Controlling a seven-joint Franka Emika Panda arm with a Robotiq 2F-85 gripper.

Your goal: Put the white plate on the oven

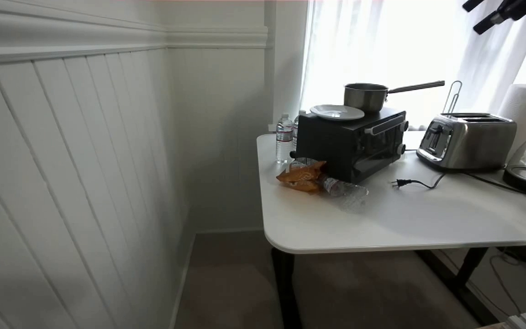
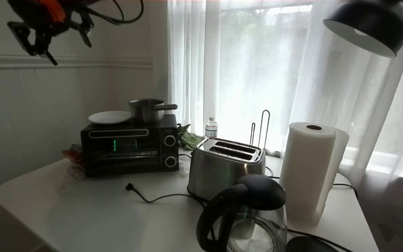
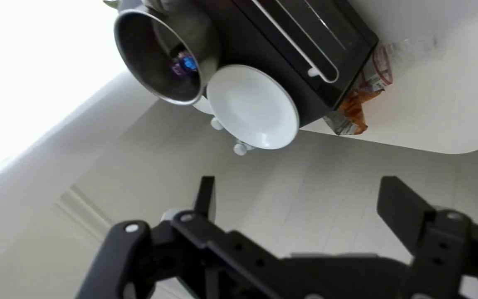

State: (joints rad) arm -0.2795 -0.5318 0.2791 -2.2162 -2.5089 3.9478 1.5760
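While the tool (image 2: 72, 55) gapes, the plate (image 2: 109, 117) lies lower.

There is one each of plate (image 2: 110, 118), oven (image 2: 128, 148), pot (image 2: 147, 112), toaster (image 2: 222, 168), kettle (image 2: 257, 196), lamp (image 2: 371, 29), towel roll (image 2: 308, 171), wrapper (image 1: 302, 178), plug (image 1: 401, 183), table (image 1: 381, 224) and gripper (image 3: 297, 193), with two knobs (image 2: 169, 140) and at least three bottles (image 1: 284, 137).

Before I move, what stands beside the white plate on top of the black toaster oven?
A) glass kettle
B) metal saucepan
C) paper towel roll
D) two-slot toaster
B: both exterior views show the metal saucepan standing on the black toaster oven, right beside the white plate.
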